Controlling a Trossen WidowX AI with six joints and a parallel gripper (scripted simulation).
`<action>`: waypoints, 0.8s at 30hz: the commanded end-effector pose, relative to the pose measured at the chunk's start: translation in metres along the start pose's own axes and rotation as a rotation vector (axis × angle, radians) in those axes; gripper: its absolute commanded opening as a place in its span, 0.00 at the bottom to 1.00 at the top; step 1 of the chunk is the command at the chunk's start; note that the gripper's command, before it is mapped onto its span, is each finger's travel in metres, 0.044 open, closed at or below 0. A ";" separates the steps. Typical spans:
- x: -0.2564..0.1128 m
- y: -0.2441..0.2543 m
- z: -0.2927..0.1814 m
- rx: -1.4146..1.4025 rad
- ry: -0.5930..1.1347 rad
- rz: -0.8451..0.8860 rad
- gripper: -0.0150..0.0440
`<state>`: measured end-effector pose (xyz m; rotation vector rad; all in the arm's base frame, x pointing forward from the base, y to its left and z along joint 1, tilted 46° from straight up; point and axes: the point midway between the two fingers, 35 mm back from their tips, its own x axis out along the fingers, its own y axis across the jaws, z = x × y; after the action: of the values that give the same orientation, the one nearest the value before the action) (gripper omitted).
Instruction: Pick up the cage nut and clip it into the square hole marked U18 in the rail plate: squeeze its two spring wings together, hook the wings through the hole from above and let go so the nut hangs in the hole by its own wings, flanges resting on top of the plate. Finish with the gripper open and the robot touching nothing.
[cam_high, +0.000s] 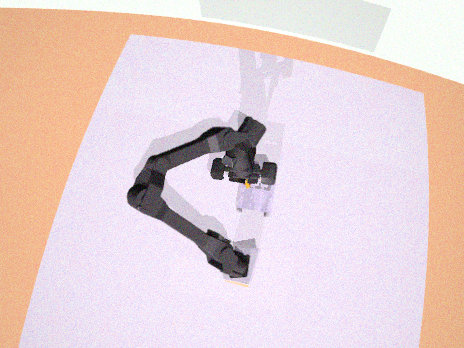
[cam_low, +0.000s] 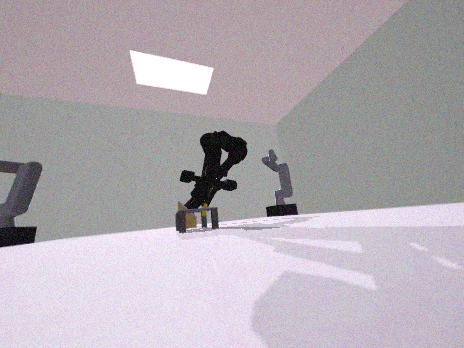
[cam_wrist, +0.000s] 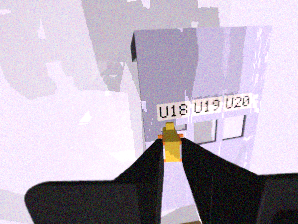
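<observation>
The yellow cage nut (cam_high: 247, 184) (cam_low: 204, 210) (cam_wrist: 172, 150) is held between the fingertips of my gripper (cam_high: 247, 181) (cam_wrist: 172, 143), which is shut on it. Small orange edges show at the nut's sides in the wrist view. The pale lilac rail plate (cam_high: 260, 201) (cam_low: 212, 209) (cam_wrist: 165, 60) stands on short legs, with its labels U18, U19 and U20 in a row. The nut is over the U18 hole (cam_wrist: 182, 127) and covers most of it. In the exterior view the nut reaches across the plate's edge height; how deep it sits in the hole cannot be told.
The square holes U19 (cam_wrist: 205, 131) and U20 (cam_wrist: 233, 127) lie to the right of U18 in the wrist view. A tan wedge-shaped thing (cam_low: 189, 219) shows by the plate's legs in the exterior view. Two grey arms (cam_low: 22, 192) (cam_low: 284, 180) stand in the background.
</observation>
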<state>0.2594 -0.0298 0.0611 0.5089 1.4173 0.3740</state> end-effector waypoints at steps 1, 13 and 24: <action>-0.001 -0.001 0.001 -0.001 -0.004 0.010 0.32; -0.001 -0.002 0.001 -0.001 -0.004 0.035 0.32; 0.000 -0.003 0.001 -0.002 -0.003 0.063 0.32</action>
<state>0.2594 -0.0311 0.0595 0.5440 1.4060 0.4167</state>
